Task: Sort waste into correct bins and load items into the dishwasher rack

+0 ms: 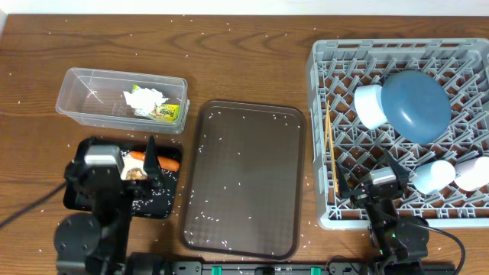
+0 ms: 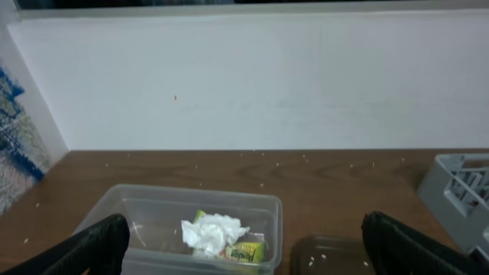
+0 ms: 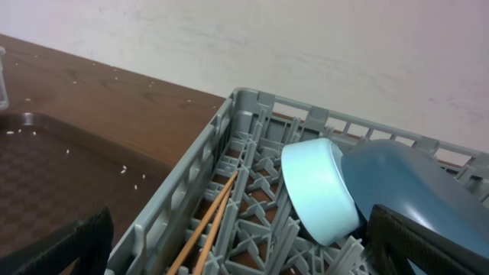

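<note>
The clear tub (image 1: 84, 99) holds crumpled paper (image 1: 145, 98) and the yellow-green wrapper (image 1: 170, 112); they also show in the left wrist view, paper (image 2: 214, 231) and wrapper (image 2: 246, 250). The black tray (image 1: 164, 214) holds the carrot (image 1: 164, 162), a brown lump (image 1: 136, 174) and rice (image 1: 153, 200). My left gripper (image 1: 126, 164) hangs open over it. The grey rack (image 1: 321, 137) holds the blue bowl (image 1: 416, 103), a light-blue cup (image 1: 369, 105) and two pale vessels (image 1: 432, 176) (image 1: 474, 172). My right gripper (image 1: 378, 179) is open and empty over the rack's front left part.
The brown serving tray (image 1: 244, 176), speckled with rice, lies between the black tray and the rack. Yellow chopsticks (image 1: 331, 153) lie along the rack's left side. Loose rice grains dot the wooden table. A white wall stands behind.
</note>
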### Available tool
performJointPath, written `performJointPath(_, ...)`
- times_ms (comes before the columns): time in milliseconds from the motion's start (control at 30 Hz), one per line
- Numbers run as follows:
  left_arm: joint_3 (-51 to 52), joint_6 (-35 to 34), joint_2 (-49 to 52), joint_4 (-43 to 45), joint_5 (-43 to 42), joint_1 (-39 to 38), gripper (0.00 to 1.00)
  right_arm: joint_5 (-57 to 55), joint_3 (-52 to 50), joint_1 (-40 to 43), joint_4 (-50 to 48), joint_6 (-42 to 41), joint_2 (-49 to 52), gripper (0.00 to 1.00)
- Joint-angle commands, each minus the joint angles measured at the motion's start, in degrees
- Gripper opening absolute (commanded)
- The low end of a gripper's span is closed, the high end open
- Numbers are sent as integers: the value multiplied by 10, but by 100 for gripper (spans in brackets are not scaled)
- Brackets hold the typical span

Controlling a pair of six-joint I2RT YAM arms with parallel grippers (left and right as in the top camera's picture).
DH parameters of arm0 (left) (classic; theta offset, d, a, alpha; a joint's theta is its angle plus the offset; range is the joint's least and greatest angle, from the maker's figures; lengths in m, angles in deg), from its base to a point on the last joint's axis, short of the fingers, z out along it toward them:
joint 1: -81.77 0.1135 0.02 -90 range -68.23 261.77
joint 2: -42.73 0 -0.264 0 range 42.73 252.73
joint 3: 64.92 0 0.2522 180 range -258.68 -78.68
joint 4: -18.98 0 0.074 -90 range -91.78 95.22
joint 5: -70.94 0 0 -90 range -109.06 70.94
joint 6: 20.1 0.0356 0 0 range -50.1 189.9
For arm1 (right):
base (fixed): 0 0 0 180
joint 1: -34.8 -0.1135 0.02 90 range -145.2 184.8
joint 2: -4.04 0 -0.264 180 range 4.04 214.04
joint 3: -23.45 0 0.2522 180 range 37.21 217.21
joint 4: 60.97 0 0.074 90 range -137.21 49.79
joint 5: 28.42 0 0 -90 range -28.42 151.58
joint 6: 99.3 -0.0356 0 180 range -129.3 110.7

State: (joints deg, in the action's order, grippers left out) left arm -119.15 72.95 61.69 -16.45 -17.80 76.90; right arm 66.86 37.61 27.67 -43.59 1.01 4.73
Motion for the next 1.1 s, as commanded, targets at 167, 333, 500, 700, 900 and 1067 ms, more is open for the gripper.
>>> performJointPath(167, 137, 10, -120, 80, -9, 25, 98, -4, -1, 4, 2, -10, -3, 99)
performJointPath(333, 198, 10, -181, 86, -8, 26, 98, -4, -1, 4, 2, -10, -3, 99)
performJointPath(500, 254, 10, -189, 94, -8, 26, 98, -4, -1, 4, 2, -10, -3, 99)
performJointPath(700, 338, 10, -189, 150, -8, 26, 98, -4, -1, 4, 2, -10, -3, 99)
performJointPath(900, 402, -6, -189, 206, -9, 25, 98, -4, -1, 4, 2, -10, -3, 99)
performJointPath(1067, 402, -5, -189, 202, -8, 24, 98, -4, -1, 4, 2, -10, -3, 99)
